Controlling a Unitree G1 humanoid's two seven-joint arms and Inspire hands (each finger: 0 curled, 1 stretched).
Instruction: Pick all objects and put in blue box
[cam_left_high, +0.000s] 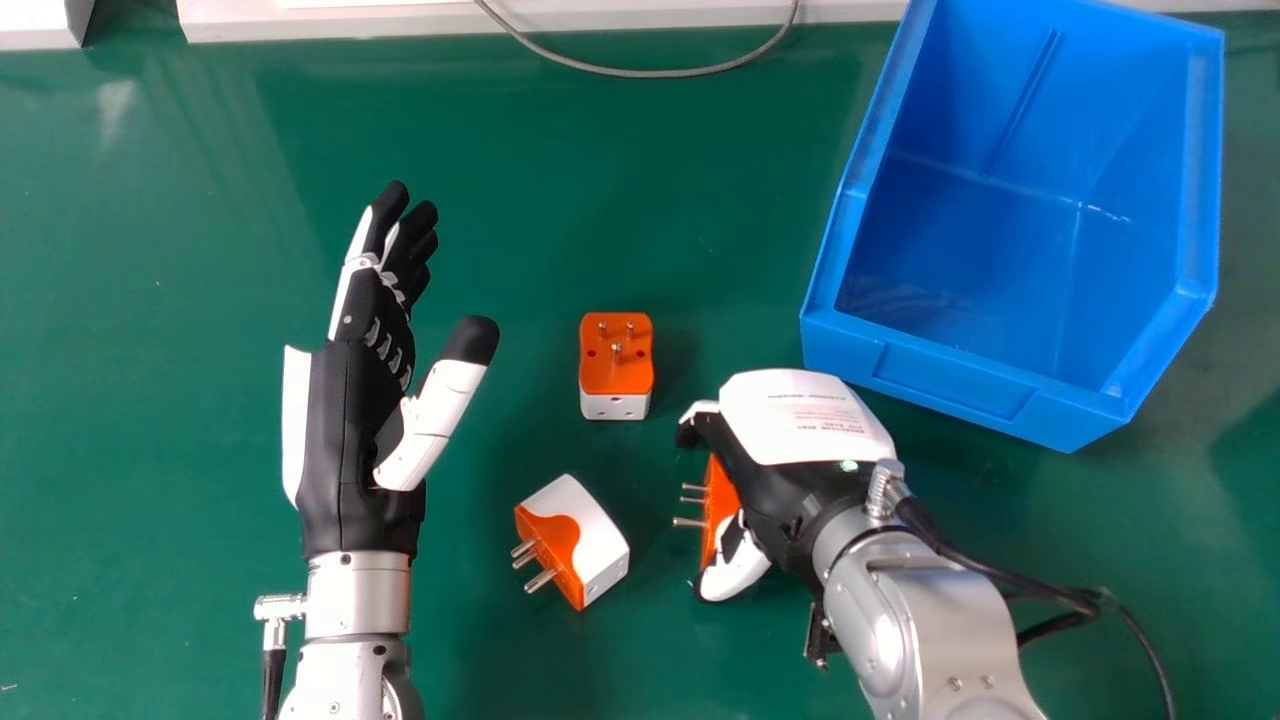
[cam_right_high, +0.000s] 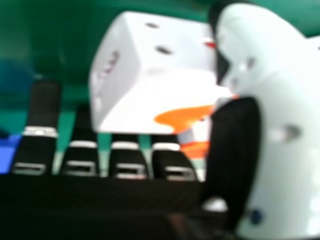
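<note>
Head view, clock-face: green tabletop (cam_left_high: 150, 400); grey cable (cam_left_high: 650, 74), twelve; blue box (cam_left_high: 950, 385), two; right hand (cam_left_high: 790, 500), between four and five, open around one plug (cam_left_high: 718, 490); second plug (cam_left_high: 617, 365), centre; third plug (cam_left_high: 598, 540), seven; left hand (cam_left_high: 340, 430), nine, spread wide.

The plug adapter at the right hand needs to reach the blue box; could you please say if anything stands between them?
Past the adapter, only the right hand itself and the blue box's near wall visibly intervene.
</note>
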